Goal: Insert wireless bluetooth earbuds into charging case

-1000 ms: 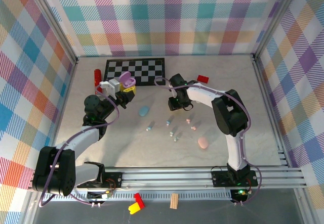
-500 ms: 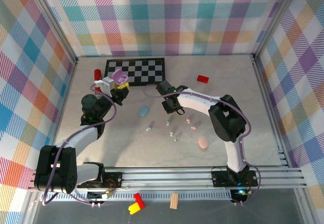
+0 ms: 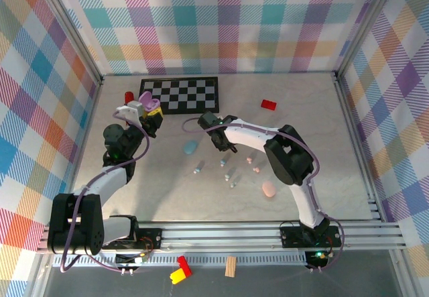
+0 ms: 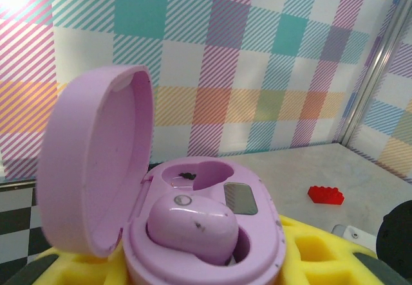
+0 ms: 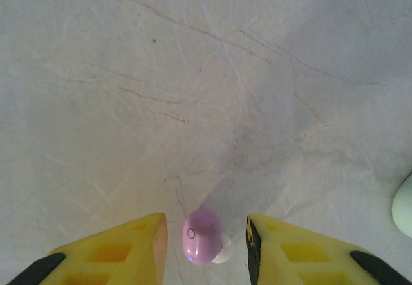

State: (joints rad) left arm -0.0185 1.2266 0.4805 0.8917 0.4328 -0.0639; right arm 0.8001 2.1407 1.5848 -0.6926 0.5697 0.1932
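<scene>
Right hand [image 5: 206, 230] is sliding left, now straddling a purple earbud [image 5: 201, 244].
Its fingers [image 5: 129, 246] are standing apart around the tiny, slippery bud on the surface [image 5: 193, 73] — pinching its round sides looks best. Left hand [image 3: 149, 114] is clamping the open purple case [image 4: 96, 169].

Checkerboard mat [image 3: 178, 94] lies flat at the table's [image 3: 335, 169] far edge. Red block [image 3: 269, 104] sits to its right, apart — plaid walls [image 3: 201, 22] all round.

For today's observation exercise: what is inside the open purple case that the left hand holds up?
One purple earbud sits in the nearer socket of the purple case. The farther socket is empty, with a dark mark inside. The earbud covers its own socket's floor.
</scene>
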